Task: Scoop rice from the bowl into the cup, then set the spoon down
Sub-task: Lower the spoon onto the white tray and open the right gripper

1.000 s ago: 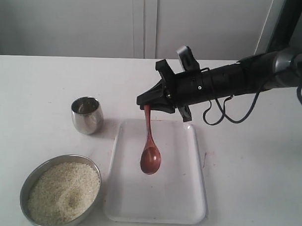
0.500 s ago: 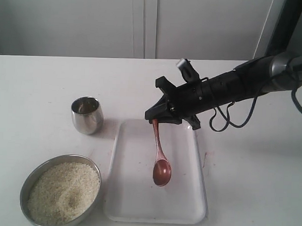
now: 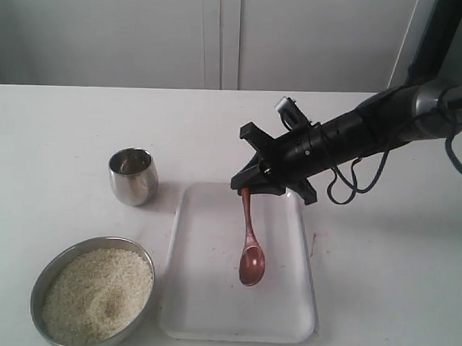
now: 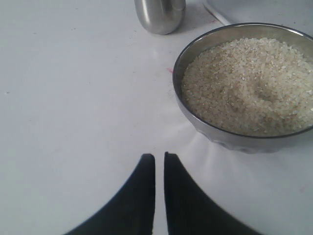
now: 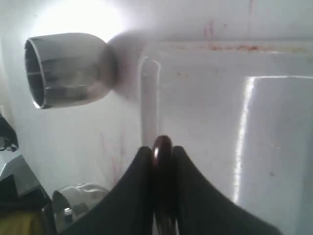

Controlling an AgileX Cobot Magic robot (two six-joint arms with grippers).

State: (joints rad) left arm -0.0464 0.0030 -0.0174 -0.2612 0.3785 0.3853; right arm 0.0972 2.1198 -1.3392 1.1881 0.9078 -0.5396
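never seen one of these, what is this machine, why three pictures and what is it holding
It is a robot with two arms, each ending in a two-fingered gripper. One picture comes from a camera off the arms that sees the whole white table; the other two come from small cameras on each wrist. On the table stand a shiny steel cup, a grey metal bowl of rice and a white tray. The right gripper is shut on the handle of a wooden spoon, which hangs over the tray. The left gripper is nearly shut, holds nothing, and sits near the bowl.
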